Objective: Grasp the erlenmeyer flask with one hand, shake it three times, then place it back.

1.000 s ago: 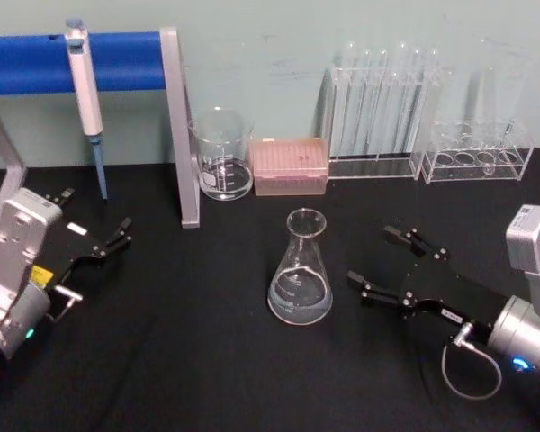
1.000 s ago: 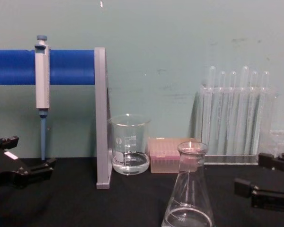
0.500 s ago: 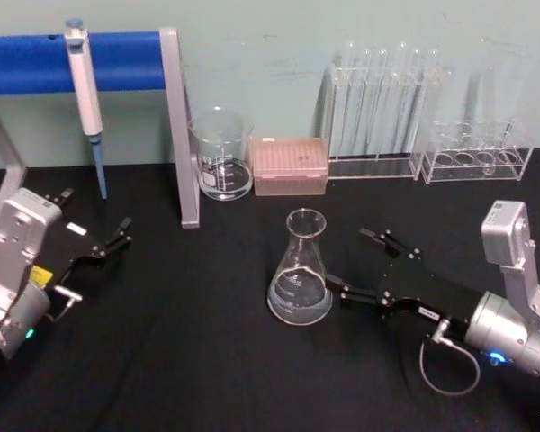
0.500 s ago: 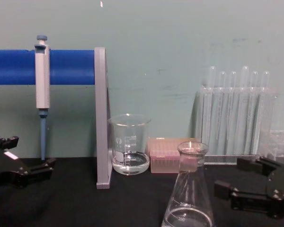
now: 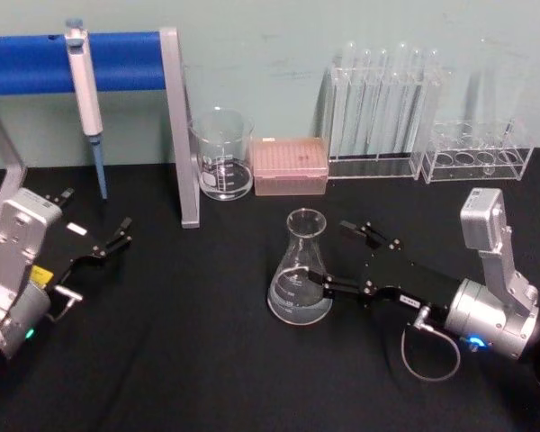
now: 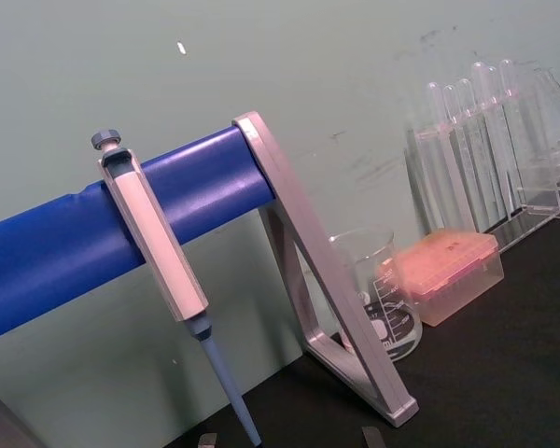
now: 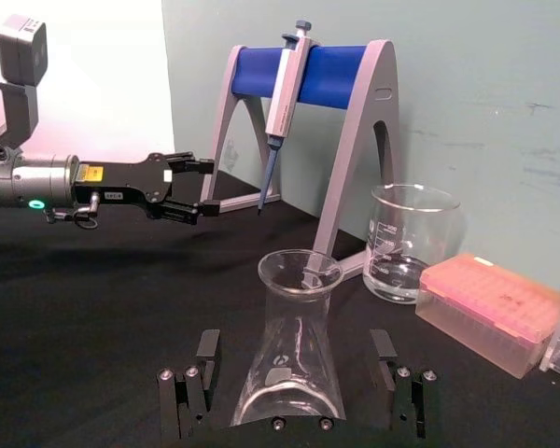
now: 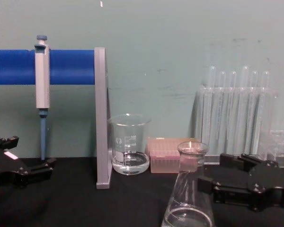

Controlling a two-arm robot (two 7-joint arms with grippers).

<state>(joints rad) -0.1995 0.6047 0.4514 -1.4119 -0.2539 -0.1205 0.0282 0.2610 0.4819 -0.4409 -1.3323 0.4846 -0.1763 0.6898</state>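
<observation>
The erlenmeyer flask [image 5: 299, 270] stands upright on the black table with a little clear liquid in its base. My right gripper [image 5: 331, 255] has come in from the right and is open. In the right wrist view the flask [image 7: 294, 359] stands between the two fingers [image 7: 205, 359], with a gap on each side. The chest view shows the right gripper [image 8: 212, 172] level with the flask's [image 8: 189, 189] neck and upper body. My left gripper [image 5: 108, 245] is parked open at the table's left, far from the flask.
A beaker [image 5: 222, 166] and a pink tip box [image 5: 291, 166] stand behind the flask. Test tube racks [image 5: 378, 108] line the back right. A pipette [image 5: 84, 90] hangs on the blue-barred stand [image 5: 180, 126] at the back left.
My right gripper has moved left towards the flask, and its open fingers are now just reaching the flask's neck and upper body. The flask and the left arm have not moved.
</observation>
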